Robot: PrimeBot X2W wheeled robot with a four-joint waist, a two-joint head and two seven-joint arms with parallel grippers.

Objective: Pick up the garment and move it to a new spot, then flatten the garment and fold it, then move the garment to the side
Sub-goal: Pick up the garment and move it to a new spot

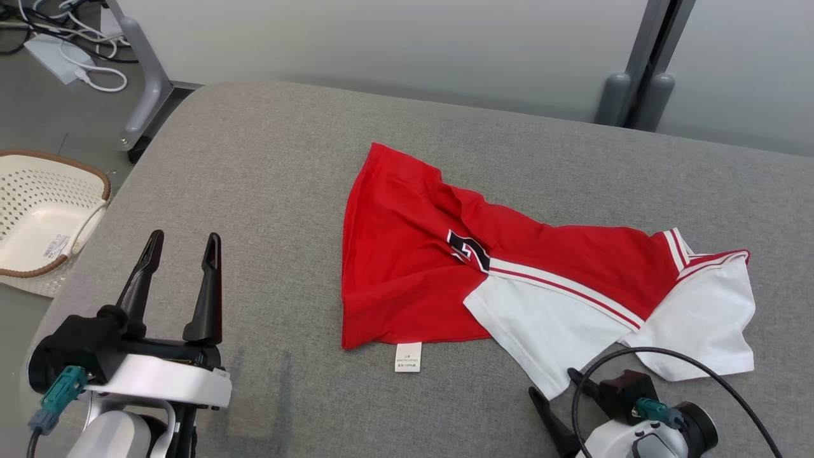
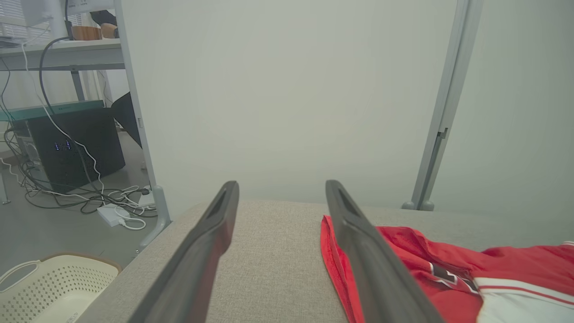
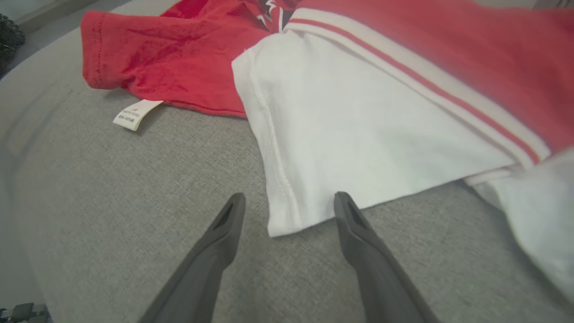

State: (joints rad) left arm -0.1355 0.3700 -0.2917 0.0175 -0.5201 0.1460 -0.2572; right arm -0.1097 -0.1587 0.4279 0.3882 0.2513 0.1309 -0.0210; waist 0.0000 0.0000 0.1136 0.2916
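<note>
- The red-and-white garment (image 1: 407, 280) is laid crumpled on the grey table (image 1: 254, 159), from centre toward 4 o'clock in the head view.
- The left gripper (image 1: 184, 236) is positioned at 8 o'clock, its fingers held apart and nothing gripped.
- The right gripper (image 3: 289, 197) is positioned at 5 o'clock with its fingers spread; a white garment corner is seen between them, unclamped.

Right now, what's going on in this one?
A two-armed robot is working on a crumpled red and white short-sleeved shirt lying on a grey fabric-covered surface. Nothing is held. The right gripper is open, low by the near corner of the shirt's white sleeve, which shows between its fingers. The left gripper is open too, off to the shirt's left above bare fabric. The shirt is neither flattened nor folded yet. A white perforated basket sits beside the surface on the left.
</note>
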